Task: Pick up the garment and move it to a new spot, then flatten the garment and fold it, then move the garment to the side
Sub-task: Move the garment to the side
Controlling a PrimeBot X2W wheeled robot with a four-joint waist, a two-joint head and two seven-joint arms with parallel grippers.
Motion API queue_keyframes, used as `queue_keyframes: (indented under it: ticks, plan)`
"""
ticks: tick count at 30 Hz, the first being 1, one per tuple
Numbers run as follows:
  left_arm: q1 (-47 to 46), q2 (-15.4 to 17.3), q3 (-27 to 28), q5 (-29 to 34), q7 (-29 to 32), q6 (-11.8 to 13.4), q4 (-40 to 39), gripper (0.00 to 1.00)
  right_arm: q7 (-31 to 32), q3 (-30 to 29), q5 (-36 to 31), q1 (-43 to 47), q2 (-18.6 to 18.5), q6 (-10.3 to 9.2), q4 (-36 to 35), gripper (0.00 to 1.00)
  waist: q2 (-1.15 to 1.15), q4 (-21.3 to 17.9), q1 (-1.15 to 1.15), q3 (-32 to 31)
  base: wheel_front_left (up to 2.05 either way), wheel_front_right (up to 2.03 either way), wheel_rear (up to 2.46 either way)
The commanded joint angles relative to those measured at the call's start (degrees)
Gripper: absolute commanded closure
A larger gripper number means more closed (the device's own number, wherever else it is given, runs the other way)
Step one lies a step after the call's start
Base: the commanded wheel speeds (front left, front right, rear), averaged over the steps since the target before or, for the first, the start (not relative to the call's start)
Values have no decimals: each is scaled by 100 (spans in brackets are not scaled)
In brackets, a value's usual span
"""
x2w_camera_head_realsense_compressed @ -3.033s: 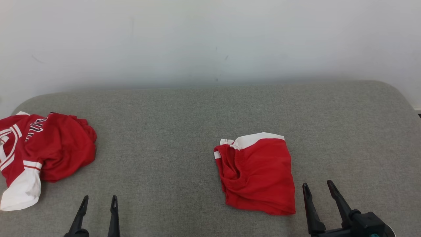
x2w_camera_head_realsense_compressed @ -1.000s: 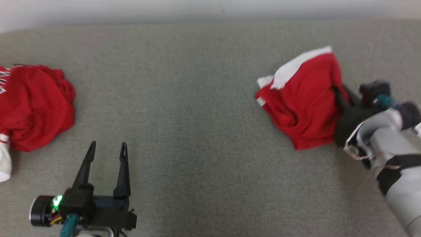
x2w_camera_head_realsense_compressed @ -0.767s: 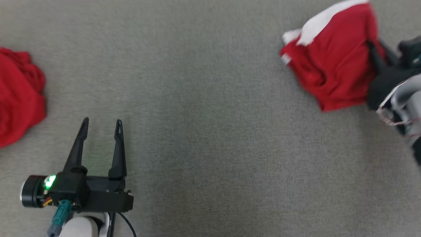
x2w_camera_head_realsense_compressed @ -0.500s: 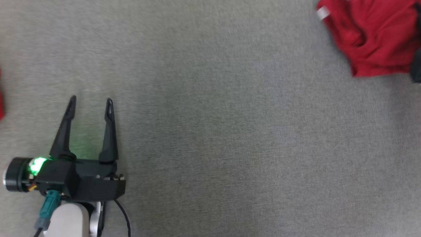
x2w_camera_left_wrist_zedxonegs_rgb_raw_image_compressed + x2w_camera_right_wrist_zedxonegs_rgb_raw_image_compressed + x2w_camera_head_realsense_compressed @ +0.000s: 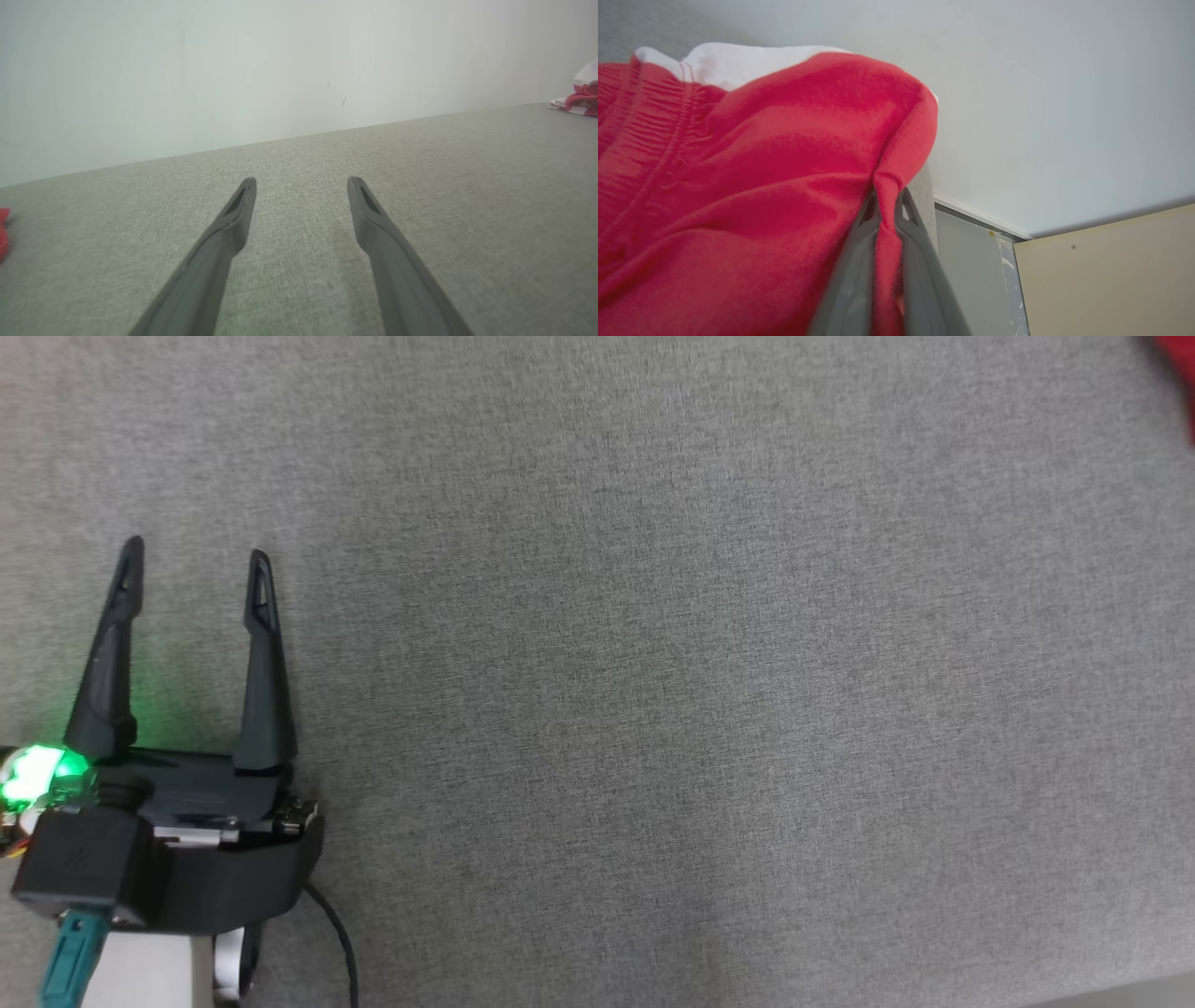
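The garment (image 5: pixel 761 163) is red with a white band. In the right wrist view my right gripper (image 5: pixel 888 196) is shut on a pinched fold at its edge, and the cloth bulges to the left of the fingers. A sliver of this red cloth (image 5: pixel 1180 369) shows at the head view's top right corner, and a small part (image 5: pixel 584 95) lies far right in the left wrist view. My left gripper (image 5: pixel 196 551) hovers open over the bare grey surface at the lower left, with nothing between its fingers (image 5: pixel 238 210).
The grey padded surface (image 5: pixel 653 663) spreads across the head view, its front edge at the lower right (image 5: pixel 1130 989). A pale wall (image 5: pixel 280 70) backs it. Another red cloth (image 5: pixel 3 233) peeks in at the left. A beige panel (image 5: pixel 1111 280) lies beyond the surface's right end.
The head camera has tipped down and swung, so the garment and right arm slid out past the top right. The right gripper has shut on the garment; the left stays open.
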Motion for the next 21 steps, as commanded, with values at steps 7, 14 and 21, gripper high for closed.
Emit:
queue_keyframes:
  ticks: [7,14,21]
  plan:
    - [-29,49,-45,43,11,57,38,0,123,-65,124,-299,-379,-16,3,100,0,-75,0,233,0,0,0]
    - [-83,77,-94,11,26,95,79,0,107,-128,51,-393,-424,-16,111,0,0,-47,0,336,0,0,0]
    - [48,44,-46,-89,24,165,177,0,-207,-329,-202,-470,-220,-16,329,0,0,-1,0,-68,0,0,0]
